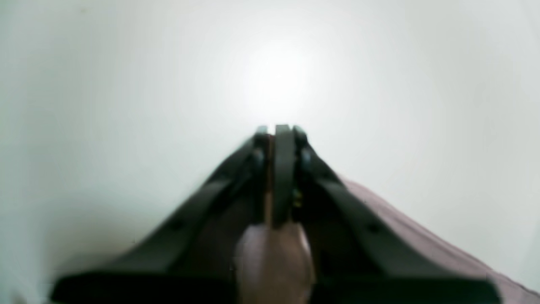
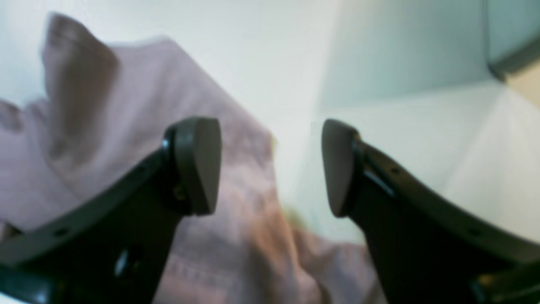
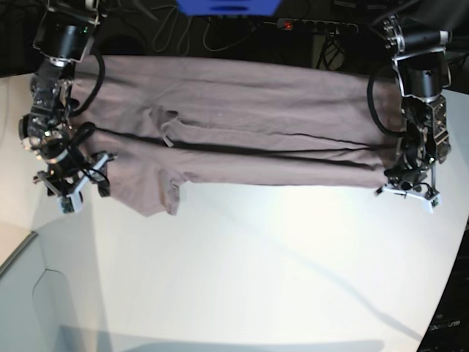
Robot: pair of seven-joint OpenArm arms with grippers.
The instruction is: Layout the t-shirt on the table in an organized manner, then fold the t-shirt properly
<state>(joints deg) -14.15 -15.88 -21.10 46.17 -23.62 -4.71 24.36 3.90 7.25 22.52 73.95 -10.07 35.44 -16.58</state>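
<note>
Stretching t-shirt [image 3: 242, 125] across far side of bench [image 3: 256, 271], long axis left-right. Our left gripper [image 1: 276, 131] clamps its corner; our right gripper [image 2: 270, 164] gapes, empty, fabric just beside.

Both wrist views are soft and blurred, a bright glare spot on the white counter [image 1: 278, 80] at upper centre, the base view sharper with faint shadows.
</note>
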